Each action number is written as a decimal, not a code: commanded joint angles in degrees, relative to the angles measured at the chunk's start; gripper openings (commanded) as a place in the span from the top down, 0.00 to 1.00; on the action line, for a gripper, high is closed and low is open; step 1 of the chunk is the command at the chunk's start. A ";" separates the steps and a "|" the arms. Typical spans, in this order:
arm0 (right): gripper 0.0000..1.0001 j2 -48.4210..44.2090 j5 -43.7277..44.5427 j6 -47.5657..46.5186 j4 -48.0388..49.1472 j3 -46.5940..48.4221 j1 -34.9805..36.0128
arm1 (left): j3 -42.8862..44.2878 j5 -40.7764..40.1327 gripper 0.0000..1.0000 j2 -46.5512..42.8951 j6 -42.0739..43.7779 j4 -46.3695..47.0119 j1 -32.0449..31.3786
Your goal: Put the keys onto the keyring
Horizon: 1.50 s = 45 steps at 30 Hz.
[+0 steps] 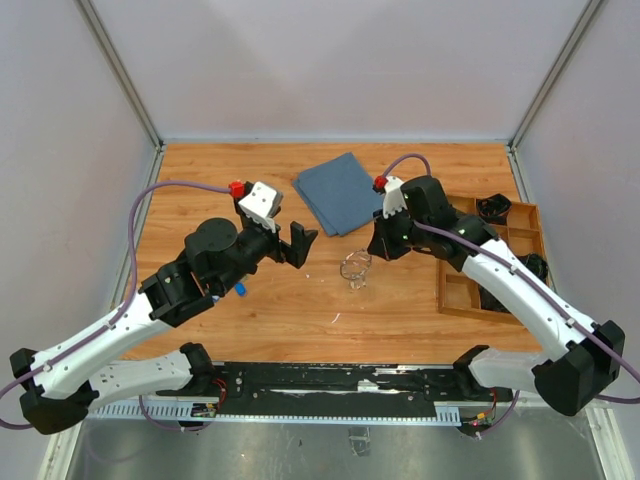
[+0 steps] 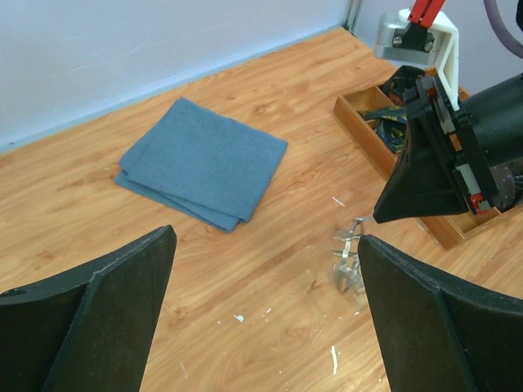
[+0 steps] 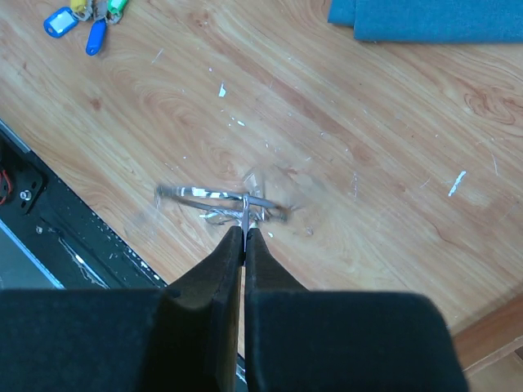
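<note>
**Right gripper pinched the keyring near the blue cloth; left gripper gaped empty**

The folded blue cloth lay flat on the wooden table and serves as the marker for everything else.

On the cloth's near side, a little to its right, the right gripper had its fingers pressed together on the thin wire of the keyring. The ring stuck out beyond the fingertips. It was blurred in the right wrist view, but it was held clear of the table. From above, the ring showed as a pale loop just off the gripper's tip.

The left gripper hung just off the cloth's near-left corner. Its fingers were spread wide with nothing between them. In its wrist view the cloth sat beyond the open gap, and the ring lay towards the right finger.

The keys lay in a small bunch of blue, yellow and green tags, well apart from the cloth on its near-left side. From above only a speck of blue showed beside the left arm.

A wooden tray stood to the right of the cloth, with dark items in its compartments.
</note>
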 commanded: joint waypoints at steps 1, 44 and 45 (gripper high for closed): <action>1.00 -1.94 -0.95 -0.02 1.61 2.37 -0.61 | 1.77 0.60 0.00 0.37 -0.01 -1.52 -0.37; 0.99 -0.67 12.05 -3.64 -9.65 9.25 5.11 | 2.84 1.68 0.06 2.96 1.21 -2.48 -0.37; 0.99 -0.77 11.90 -3.43 -9.43 9.09 5.14 | 2.78 1.68 0.06 2.97 1.14 -2.44 -0.37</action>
